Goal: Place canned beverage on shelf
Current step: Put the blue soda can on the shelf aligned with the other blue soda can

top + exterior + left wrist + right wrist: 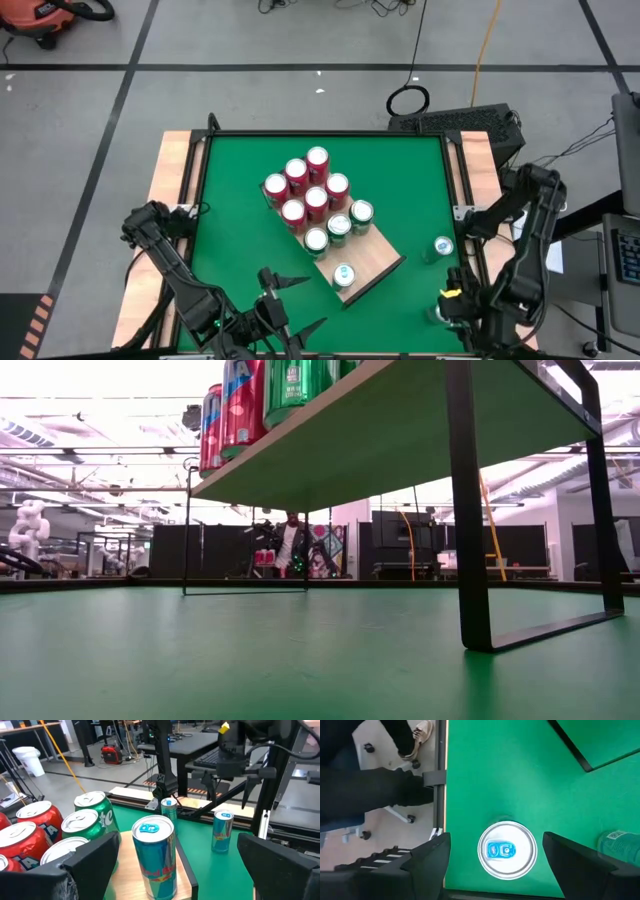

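Observation:
The shelf (378, 262), a light wood board on dark legs (468, 510), carries red cans (305, 185), green cans (340, 225) and one blue can (344, 274). Two more blue cans stand upright on the green table at the right: one farther back (443, 247), one by the near right corner (507, 850). My right gripper (505, 862) hangs open over that near can, pointing steeply down, a finger on either side and clear of it. My left gripper (185, 870) is open near the front edge, aimed at the shelf's blue can (154, 855) and apart from it.
The table has a raised dark rim (442, 780) close beside the near can. The shelf's corner (590, 767) lies just beyond it. In the left wrist view the right arm (235, 745) stands above the near can (223, 830), with the farther can (169, 810) behind.

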Motion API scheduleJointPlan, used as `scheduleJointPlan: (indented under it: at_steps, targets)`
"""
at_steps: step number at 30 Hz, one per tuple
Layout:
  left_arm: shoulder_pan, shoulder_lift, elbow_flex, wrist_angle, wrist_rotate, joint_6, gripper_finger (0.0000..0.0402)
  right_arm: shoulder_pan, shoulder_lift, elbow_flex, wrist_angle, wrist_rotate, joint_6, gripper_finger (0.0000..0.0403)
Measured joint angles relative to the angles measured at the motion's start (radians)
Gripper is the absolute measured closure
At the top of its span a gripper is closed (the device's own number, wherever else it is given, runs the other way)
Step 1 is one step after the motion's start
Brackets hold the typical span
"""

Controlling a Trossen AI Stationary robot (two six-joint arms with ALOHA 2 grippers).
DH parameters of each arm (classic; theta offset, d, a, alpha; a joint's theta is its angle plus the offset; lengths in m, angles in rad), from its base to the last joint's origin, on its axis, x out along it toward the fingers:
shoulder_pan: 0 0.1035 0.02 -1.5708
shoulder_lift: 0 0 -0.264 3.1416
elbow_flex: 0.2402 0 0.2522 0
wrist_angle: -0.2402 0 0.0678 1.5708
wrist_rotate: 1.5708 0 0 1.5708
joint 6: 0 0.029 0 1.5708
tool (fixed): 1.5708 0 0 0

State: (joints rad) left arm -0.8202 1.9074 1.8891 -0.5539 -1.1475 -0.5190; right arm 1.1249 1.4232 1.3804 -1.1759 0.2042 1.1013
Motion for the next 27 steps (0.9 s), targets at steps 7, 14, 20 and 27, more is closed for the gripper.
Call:
scheduleJointPlan:
  at_steps: [7,14,20,27]
  targets:
    - [0.002,0.005,0.0,-0.001,0.0,0.001,0.0002,0.019,0.041,0.0,-0.022,0.001,0.07,0.0091]
    - [0.002,0.005,0.0,-0.007,0.0,0.001,0.0002,0.018,0.067,0.0,-0.049,0.002,0.092,0.0053]
    - [0.002,0.005,0.0,-0.009,-0.001,0.002,0.0002,0.016,0.095,-0.012,-0.051,0.001,0.101,0.0046]
    - [0.002,0.005,0.0,-0.009,-0.001,0.002,0.0002,0.016,0.097,-0.081,-0.032,-0.027,0.152,0.0046]
